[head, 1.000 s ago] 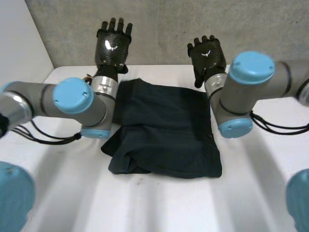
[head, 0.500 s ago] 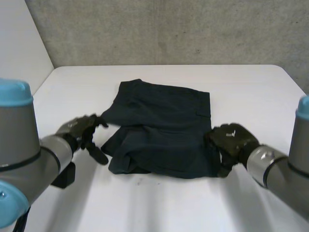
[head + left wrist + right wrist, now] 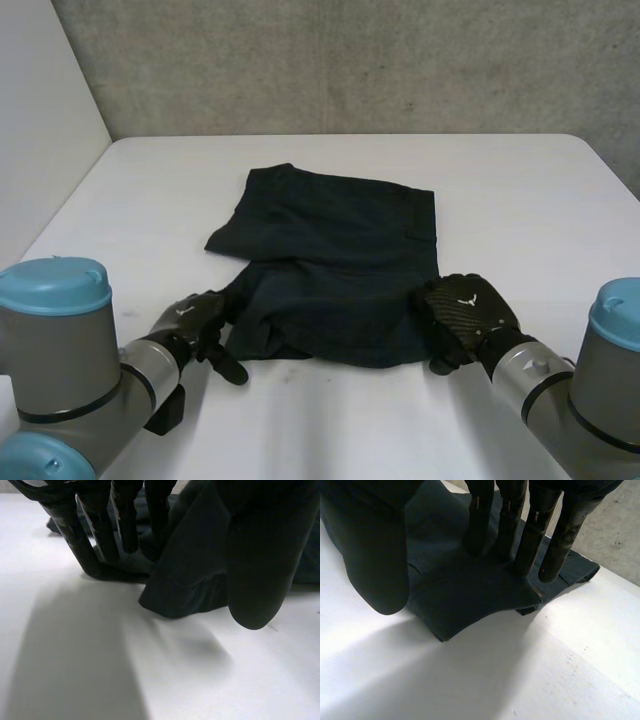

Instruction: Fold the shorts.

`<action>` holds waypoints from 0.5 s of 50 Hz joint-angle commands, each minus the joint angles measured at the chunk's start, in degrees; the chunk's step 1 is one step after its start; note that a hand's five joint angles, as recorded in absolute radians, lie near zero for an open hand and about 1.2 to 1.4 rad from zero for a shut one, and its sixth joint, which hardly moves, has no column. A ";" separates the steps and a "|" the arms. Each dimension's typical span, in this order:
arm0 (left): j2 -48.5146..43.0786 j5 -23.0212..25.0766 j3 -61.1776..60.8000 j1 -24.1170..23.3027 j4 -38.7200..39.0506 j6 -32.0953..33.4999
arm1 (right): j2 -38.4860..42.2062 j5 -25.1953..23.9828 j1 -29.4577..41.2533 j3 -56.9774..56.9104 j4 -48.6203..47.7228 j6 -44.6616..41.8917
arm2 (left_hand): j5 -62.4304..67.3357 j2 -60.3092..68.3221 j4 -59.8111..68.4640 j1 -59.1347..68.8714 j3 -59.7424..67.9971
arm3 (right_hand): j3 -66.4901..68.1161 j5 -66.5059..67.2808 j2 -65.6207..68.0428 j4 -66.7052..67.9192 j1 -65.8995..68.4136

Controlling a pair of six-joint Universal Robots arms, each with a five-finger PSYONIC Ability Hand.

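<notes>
Currently I record the shorts (image 3: 335,270) lying rumpled on the table (image 3: 500,200), and I judge the fold not begun. Left hand (image 3: 200,325), fingers spread, touches the shorts' near-left corner. Right hand (image 3: 465,315), fingers straight, presses their near-right corner.

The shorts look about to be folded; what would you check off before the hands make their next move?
1. The shorts lie wholly on the table: ok.
2. The left hand is at the near left corner: ok.
3. The right hand is at the near right corner, straight fingers resting on the cloth: ok.
4. Cloth pinched in both hands: not ok; the thumbs stand apart from the fingers.
5. Cloth lying flat: not ok; it is bunched at the near left corner.
6. Nothing trapped under the shorts: cannot tell.
</notes>
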 commanded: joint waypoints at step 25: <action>14.98 -2.96 3.74 -0.78 -0.69 22.82 | -12.94 1.03 -2.00 -0.29 -2.04 -2.97 | 56.66 56.76 56.74 57.07 56.86 | 48.10 48.48 49.58 48.36 53.06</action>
